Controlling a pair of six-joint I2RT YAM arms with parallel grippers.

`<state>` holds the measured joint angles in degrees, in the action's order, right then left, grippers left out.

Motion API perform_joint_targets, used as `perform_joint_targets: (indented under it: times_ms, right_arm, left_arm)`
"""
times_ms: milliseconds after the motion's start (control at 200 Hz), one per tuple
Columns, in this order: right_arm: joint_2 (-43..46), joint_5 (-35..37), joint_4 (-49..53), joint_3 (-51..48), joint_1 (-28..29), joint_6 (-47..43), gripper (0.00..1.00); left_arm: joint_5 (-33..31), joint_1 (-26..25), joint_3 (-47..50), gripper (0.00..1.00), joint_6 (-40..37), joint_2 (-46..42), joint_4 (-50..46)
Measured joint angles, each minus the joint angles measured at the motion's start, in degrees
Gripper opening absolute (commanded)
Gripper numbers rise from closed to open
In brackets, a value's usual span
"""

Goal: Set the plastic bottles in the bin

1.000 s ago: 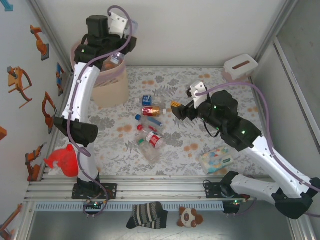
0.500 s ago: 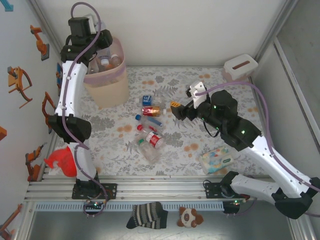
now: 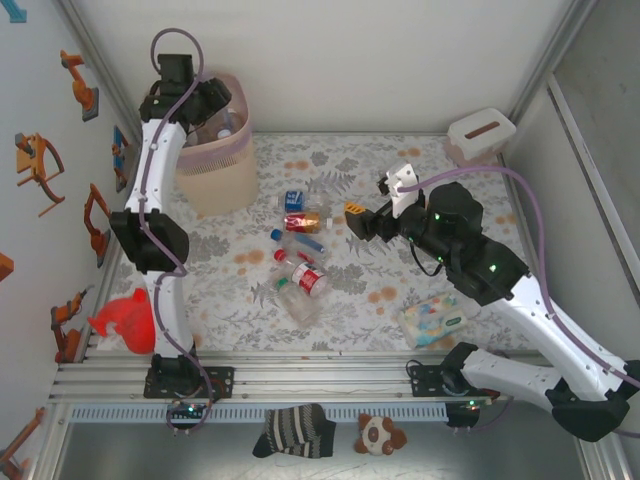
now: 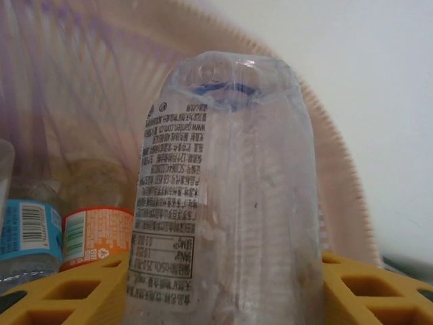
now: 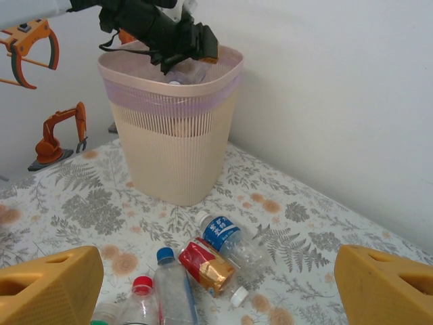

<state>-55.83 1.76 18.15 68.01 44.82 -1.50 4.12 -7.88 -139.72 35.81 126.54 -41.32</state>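
My left gripper (image 4: pixel 223 292) is shut on a clear plastic bottle (image 4: pixel 223 196) with a white printed label, its yellow fingers (image 4: pixel 74 292) pressed against both sides. It hangs in the mouth of the beige bin (image 3: pixel 215 170), which has a pink liner. More bottles lie inside the bin (image 4: pixel 338 169), one blue-labelled (image 4: pixel 27 230) and one orange-labelled (image 4: pixel 95 233). My right gripper (image 3: pixel 352 218) stands open over the table with nothing in it. Before it lie a blue-labelled bottle (image 5: pixel 226 237), a red-labelled one (image 5: pixel 206 264) and a blue-capped clear one (image 5: pixel 172 288).
A white tissue box (image 3: pixel 480 132) sits at the back right corner. A soft wipes pack (image 3: pixel 432 318) lies by the right arm. A red cloth (image 3: pixel 125 318) lies at the near left; a striped sock (image 3: pixel 295 430) and a stuffed toy (image 3: pixel 380 433) lie below the rail.
The left arm swung left, and its gripper came down into the bin's mouth with the clear bottle. The right arm barely moved.
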Motion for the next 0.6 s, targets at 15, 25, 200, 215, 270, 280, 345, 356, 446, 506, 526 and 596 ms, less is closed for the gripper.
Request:
perform_joint_targets:
  times_ms: [15,25,200,215,270,280,345,356,446,506,526,596]
  right_arm:
    - [0.0,0.0,0.0,0.0,0.0,0.0,0.87]
    - [0.0,0.0,0.0,0.0,0.0,0.0,0.87]
    - [0.0,0.0,0.0,0.0,0.0,0.0,0.87]
    - [0.0,0.0,0.0,0.0,0.0,0.0,0.87]
    - [0.0,0.0,0.0,0.0,0.0,0.0,0.87]
    - [0.1,0.0,0.0,0.0,0.0,0.0,0.87]
    - [0.1,0.0,0.1,0.0,0.0,0.0,0.87]
    - [0.1,0.0,0.1,0.0,0.0,0.0,0.87]
    - [0.4,0.0,0.1,0.0,0.0,0.2,0.87]
    - [0.8,0.0,0.2,0.0,0.0,0.2,0.87]
    - [0.9,0.0,0.2,0.0,0.0,0.2,0.87]
    - [1.4,0.2,0.4,0.0,0.0,0.2,0.87]
  left_arm:
    - [0.2,0.0,0.0,0.60,0.0,0.3,0.0]
    - [0.3,0.0,0.0,0.60,0.0,0.4,-0.1]
    - [2.9,0.0,0.0,0.61,1.0,2.2,-0.4]
    - [3.2,0.0,0.0,0.61,1.1,2.3,-0.5]
    - [4.0,0.0,0.0,0.61,1.5,2.7,-0.5]
    - [4.1,0.0,0.0,0.61,1.6,2.8,-0.5]
    - [4.7,0.0,0.0,0.61,2.2,3.3,-0.5]
    - [4.8,0.0,0.1,0.61,2.2,3.3,-0.5]
    - [5.2,0.0,0.8,0.62,2.8,3.5,-0.5]
    - [5.4,0.0,1.7,0.62,3.1,3.5,-0.5]
    - [5.4,0.0,2.0,0.62,3.2,3.5,-0.5]
    - [5.4,0.0,3.2,0.60,3.2,3.6,-0.5]
